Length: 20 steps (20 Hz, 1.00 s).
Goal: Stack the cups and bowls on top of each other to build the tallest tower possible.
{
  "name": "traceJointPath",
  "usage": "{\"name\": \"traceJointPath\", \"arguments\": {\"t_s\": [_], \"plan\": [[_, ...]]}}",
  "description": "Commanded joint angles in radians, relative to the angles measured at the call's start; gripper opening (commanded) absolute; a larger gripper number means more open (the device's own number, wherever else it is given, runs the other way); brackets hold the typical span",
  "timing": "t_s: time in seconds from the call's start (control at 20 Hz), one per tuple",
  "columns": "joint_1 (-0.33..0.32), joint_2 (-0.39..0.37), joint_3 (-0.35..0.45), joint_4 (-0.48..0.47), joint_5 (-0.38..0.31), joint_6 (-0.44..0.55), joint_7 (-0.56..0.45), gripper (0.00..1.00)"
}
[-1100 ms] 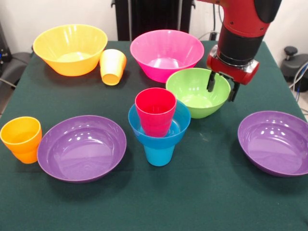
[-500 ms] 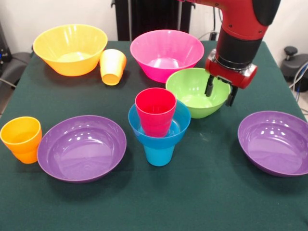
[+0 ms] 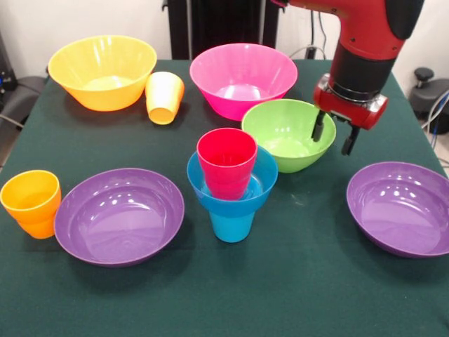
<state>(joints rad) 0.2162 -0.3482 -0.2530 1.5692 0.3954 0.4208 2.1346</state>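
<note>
Claw [image 3: 332, 138] shifted right; dark green tablecloth [image 3: 309, 281], white wall behind.

A cup [image 3: 226, 160] stands in a small bowl [image 3: 232, 187] perched on an upright cup [image 3: 231, 225] at mid-table, flanked left and right by two shallow bowls [image 3: 119, 215] [image 3: 400, 208]. Behind the stack sit a mid-sized bowl [image 3: 287, 133], with the gripper [image 3: 332, 136] over its right rim, and two deep bowls [image 3: 102, 71] [image 3: 243, 77] with a tilted cup [image 3: 164, 97] between them. Another cup [image 3: 31, 202] stands at far left.
</note>
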Motion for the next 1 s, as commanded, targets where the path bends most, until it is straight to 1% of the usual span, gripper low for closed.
{"name": "traceJointPath", "arguments": {"t_s": [0.05, 0.2, 0.25, 0.35, 0.55, 0.85, 1.0], "plan": [[0.034, 0.027, 0.095, 0.088, 0.042, -0.082, 0.237, 1.00], [0.035, 0.040, 0.093, 0.084, 0.046, -0.084, 0.239, 1.00], [0.024, 0.041, 0.100, 0.082, 0.051, -0.063, 0.235, 1.00], [0.032, 0.045, 0.087, 0.078, 0.043, -0.067, 0.234, 1.00], [0.006, 0.061, 0.067, 0.048, 0.018, -0.046, 0.198, 1.00], [-0.026, 0.067, 0.051, 0.045, -0.021, -0.096, 0.153, 1.00], [-0.015, 0.062, 0.043, 0.055, -0.029, -0.099, 0.154, 1.00]]}}
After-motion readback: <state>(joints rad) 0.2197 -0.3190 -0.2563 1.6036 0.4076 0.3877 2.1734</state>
